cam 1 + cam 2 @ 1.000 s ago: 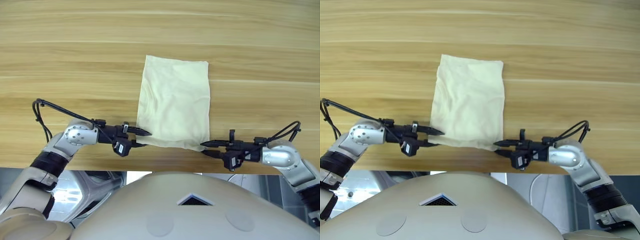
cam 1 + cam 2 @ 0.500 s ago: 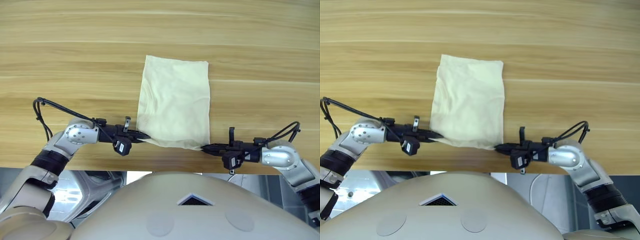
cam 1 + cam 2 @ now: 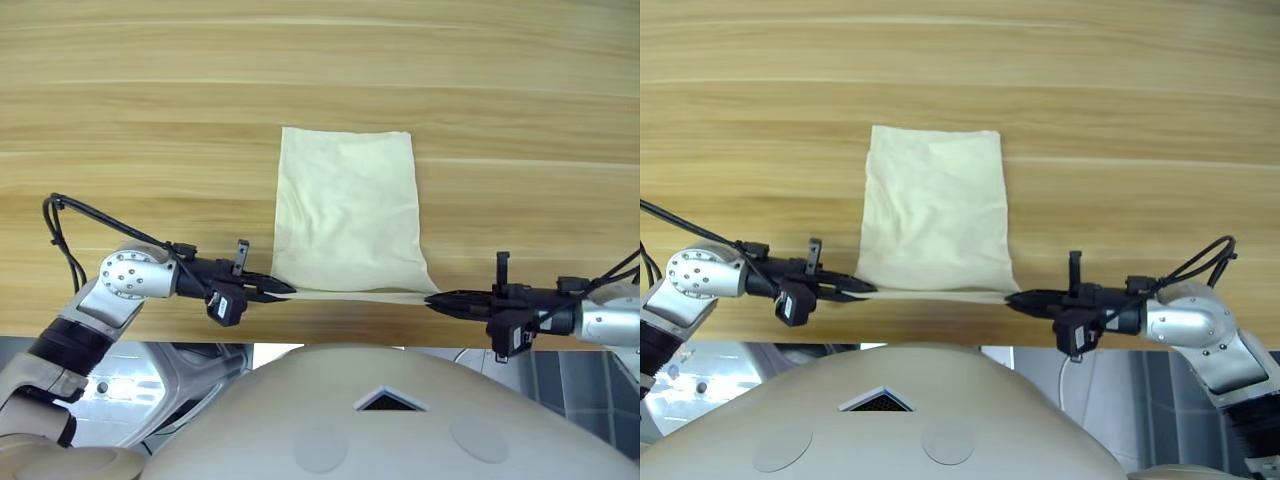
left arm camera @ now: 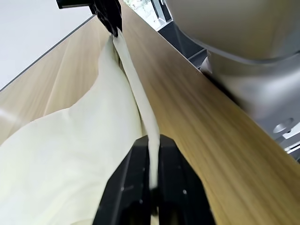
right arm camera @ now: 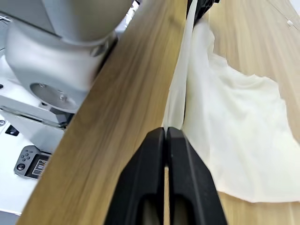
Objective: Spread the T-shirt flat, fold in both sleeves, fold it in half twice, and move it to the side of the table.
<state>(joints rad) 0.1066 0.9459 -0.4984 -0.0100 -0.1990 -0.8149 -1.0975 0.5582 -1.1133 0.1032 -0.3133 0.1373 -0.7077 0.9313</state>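
The pale yellow T-shirt (image 3: 345, 205), folded into a narrow rectangle, lies on the wooden table (image 3: 150, 120) near its front edge. Its near hem is pulled taut into a thin straight band between my two grippers. My left gripper (image 3: 287, 290) is shut on the hem's left corner, and the left wrist view has the cloth (image 4: 75, 154) pinched between the black fingers (image 4: 124, 187). My right gripper (image 3: 432, 298) is shut on the right corner; the right wrist view shows the fabric (image 5: 234, 140) clamped at its fingertips (image 5: 165, 133). Both hands hover just over the table's front edge.
Bare wood stretches to the left, right and far side of the shirt. The table's front edge (image 3: 200, 338) runs right under both grippers, with floor and equipment below it (image 5: 33, 159).
Both grippers closed on the near corners and moved apart and toward me, stretching the hem straight. The shirt slid slightly toward the front edge and its far edge squared up.
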